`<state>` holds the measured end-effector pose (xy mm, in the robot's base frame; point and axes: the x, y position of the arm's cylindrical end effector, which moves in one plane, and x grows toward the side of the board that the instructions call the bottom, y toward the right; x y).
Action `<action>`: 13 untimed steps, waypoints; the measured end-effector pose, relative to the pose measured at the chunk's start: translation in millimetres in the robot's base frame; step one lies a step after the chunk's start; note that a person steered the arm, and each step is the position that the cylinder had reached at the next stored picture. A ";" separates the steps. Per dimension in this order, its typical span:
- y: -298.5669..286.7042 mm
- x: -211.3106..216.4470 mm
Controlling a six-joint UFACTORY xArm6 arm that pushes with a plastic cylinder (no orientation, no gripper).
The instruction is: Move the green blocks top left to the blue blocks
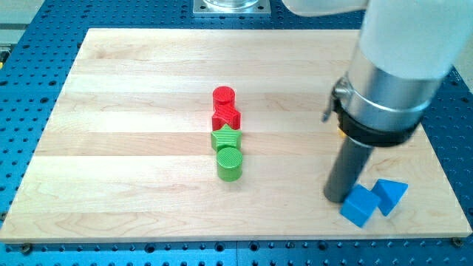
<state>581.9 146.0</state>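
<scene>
A green star block [225, 138] and a green cylinder [230, 163] sit one below the other near the board's middle. A blue cube [361, 205] and a blue triangular block [389, 195] lie touching at the view's lower right. My tip [337, 198] rests on the board just left of the blue cube, touching or nearly touching it, far to the right of the green blocks.
A red cylinder [224, 97] and a red star block [226, 116] stand directly above the green star, forming one column. A small yellow piece [341, 132] shows behind the arm. The wooden board [111, 148] lies on a blue perforated table.
</scene>
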 end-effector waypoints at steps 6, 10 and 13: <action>-222.8 3.5; -158.5 -18.9; -285.1 -77.1</action>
<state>504.8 -139.1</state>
